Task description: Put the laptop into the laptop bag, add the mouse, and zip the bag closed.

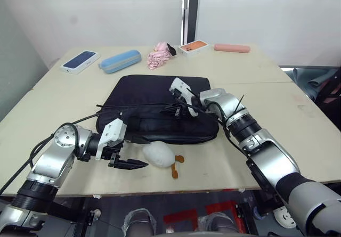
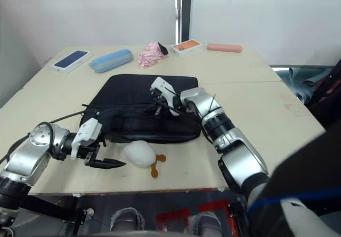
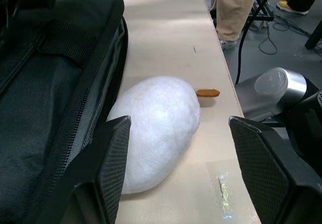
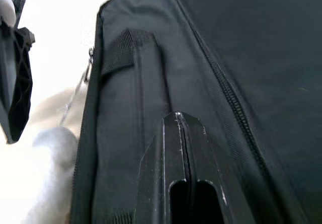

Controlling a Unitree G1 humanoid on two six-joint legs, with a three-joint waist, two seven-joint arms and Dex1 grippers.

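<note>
Black fabric laptop bag (image 1: 160, 106) lies flat; right tool (image 4: 182, 121) pressed together, left tool (image 3: 176, 148) spread.

On the table: one black bag (image 1: 160, 106), one white puffy toy (image 1: 157, 154) with two orange feet, two phone boxes (image 1: 80, 62) (image 1: 193, 47), one blue case (image 1: 120, 61), one pink case (image 1: 232, 48), one pink cloth (image 1: 159, 55).

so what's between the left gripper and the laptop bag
A white plush toy. In the left wrist view the open left gripper frames the puffy white toy with orange feet, which lies against the laptop bag.
</note>
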